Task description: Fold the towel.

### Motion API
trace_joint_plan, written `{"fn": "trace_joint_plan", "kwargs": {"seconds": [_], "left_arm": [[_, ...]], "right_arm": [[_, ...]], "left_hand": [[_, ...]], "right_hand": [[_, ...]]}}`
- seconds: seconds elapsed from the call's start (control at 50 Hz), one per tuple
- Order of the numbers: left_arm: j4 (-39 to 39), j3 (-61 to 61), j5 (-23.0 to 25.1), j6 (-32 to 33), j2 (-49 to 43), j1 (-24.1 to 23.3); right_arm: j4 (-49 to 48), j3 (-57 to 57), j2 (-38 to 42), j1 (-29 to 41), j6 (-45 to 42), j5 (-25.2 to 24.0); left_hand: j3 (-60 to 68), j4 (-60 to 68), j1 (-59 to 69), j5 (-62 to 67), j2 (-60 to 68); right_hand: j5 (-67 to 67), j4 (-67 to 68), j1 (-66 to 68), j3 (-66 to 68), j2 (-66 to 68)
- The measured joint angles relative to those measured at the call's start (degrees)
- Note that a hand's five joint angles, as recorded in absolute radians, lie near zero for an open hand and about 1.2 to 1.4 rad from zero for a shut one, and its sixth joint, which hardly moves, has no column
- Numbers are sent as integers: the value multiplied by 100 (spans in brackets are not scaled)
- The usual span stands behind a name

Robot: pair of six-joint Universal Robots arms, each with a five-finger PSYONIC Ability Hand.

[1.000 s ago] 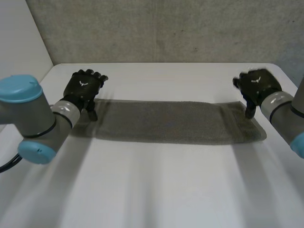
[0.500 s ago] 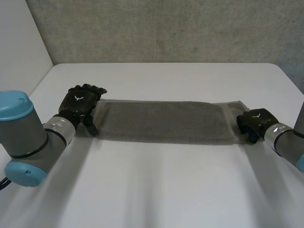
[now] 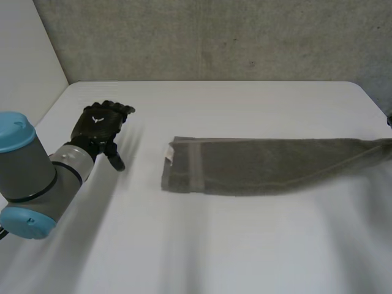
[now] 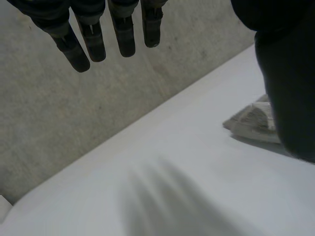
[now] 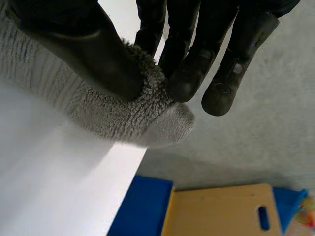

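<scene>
- The towel (image 3: 257, 165) lies on the white table (image 3: 214, 245) as one long strip. Its long way runs left to right, and it sits over on the right side.
- The right hand (image 5: 83, 44) has the towel's right end pinched between its thumb and its fingers (image 5: 184, 78). A fuzzy bit of the corner pokes out past the fingertips.
- The left hand (image 3: 98, 125) hovers over the left part of the table. Its fingers (image 4: 123, 34) hang loose and almost straight, and it holds nothing.
- What matters most is where the towel's left end is. That end has a pale band and a small white tag (image 3: 168, 160). It lies well to the right of the left hand, with bare table between them.
- So the right hand is the one on the towel. I think the fold has to go along the long way. Either the right end comes over to the left end, or the left hand reaches right to grab that end.
- From above, the towel's right end runs off the side, so I cannot tell how high it is lifted.
- From the left wrist, the dark thumb blocks most of the towel. Just a bunched bit of its end (image 4: 253, 120) peeks out beside it.
- I cannot tell if the strip is one layer or already doubled.
</scene>
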Motion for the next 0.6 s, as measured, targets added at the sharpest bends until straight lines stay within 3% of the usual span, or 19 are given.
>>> {"fn": "trace_joint_plan", "kwargs": {"seconds": [0.12,0.26,0.36,0.44,0.5,0.54,0.6], "left_arm": [[0,130,-26,-17,115,-13],[0,248,-56,-139,161,-94],[0,259,-64,-191,151,-165],[0,252,-64,-196,128,-218],[0,243,-64,-195,102,-249],[0,241,-63,-193,85,-270],[3,251,-60,-191,66,-303]], "right_arm": [[-91,-292,-190,949,420,89],[-658,-237,-392,2752,1069,-111],[-999,-168,89,3914,989,-510],[-1034,-165,536,4367,850,-850],[-1012,-166,803,4563,789,-1101],[-992,-162,897,4612,786,-1220],[-972,-130,883,4585,857,-1271]], "left_hand": [[0,0,0,-1,0],[0,0,-1,-3,0],[0,0,-1,-2,0],[0,0,-1,-2,0],[0,0,-1,-3,0],[0,0,-1,-2,0],[0,0,-1,-2,0]], "right_hand": [[0,0,0,1,0],[0,0,0,32,0],[0,0,0,32,0],[0,0,0,32,0],[-1388,-1417,-1394,-1400,-1438],[-3642,-3554,-3467,-3520,-3508],[-5952,-5809,-5705,-5826,-5768]]}}
